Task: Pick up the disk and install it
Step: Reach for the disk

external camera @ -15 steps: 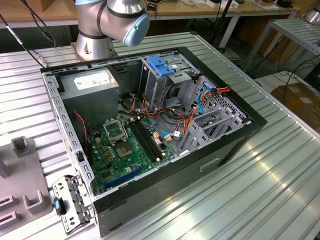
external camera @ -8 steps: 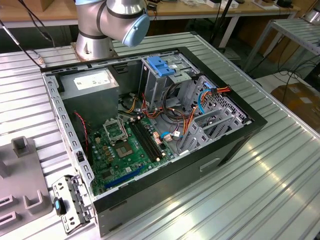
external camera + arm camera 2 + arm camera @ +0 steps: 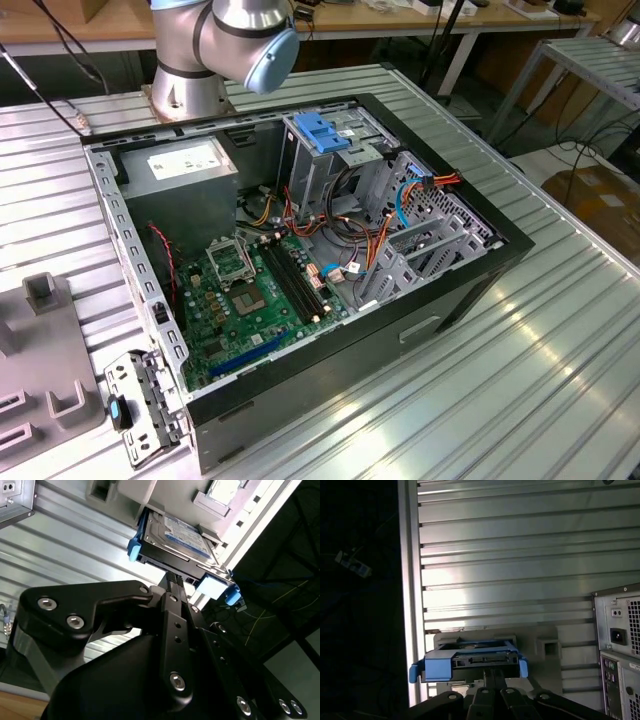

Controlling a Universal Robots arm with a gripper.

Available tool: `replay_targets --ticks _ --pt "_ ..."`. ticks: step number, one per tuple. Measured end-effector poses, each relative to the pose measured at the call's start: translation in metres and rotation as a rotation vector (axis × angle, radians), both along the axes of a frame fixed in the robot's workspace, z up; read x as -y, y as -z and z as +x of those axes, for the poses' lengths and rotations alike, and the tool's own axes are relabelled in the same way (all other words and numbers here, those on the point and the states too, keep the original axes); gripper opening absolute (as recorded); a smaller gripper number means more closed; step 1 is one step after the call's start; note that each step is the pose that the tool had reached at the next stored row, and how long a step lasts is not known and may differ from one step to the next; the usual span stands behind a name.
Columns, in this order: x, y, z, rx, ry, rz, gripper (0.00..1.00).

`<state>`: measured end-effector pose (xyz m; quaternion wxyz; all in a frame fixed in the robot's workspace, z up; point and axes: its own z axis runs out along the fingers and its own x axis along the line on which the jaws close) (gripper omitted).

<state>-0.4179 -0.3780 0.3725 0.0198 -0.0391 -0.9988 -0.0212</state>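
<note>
The disk (image 3: pixel 180 535), silver-grey with a white and blue label and blue side rails, is above a grey holder (image 3: pixel 165 495) on the ribbed metal table. In the first wrist view the disk (image 3: pixel 470 662) shows its dark connector edge toward me, above the same grey holder (image 3: pixel 540 635). My gripper (image 3: pixel 173 577) is shut, its two black fingers pressed together with the tips at the middle of that near edge. The first wrist view places the gripper (image 3: pixel 493 672) just below the disk's edge. I cannot tell whether the tips touch the disk.
The open computer case (image 3: pixel 120 230) lies on the table, with a metal drive cage with a blue top (image 3: pixel 325 135), a grey power-supply box (image 3: pixel 185 165), cables and the motherboard. The arm's base (image 3: pixel 190 80) stands behind it. The case's rear panel (image 3: pixel 620 640) is near the holder.
</note>
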Motion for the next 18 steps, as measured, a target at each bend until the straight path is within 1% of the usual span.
replay_targets --ticks 2,4,18 --pt "0.0 0.0001 -0.009 0.0001 0.0 0.0 0.11" --pt "0.0001 0.0001 -0.0122 -0.0001 0.0 -0.0001 0.11" --pt "0.0 0.0002 -0.0136 -0.0001 0.0 0.0 0.11"
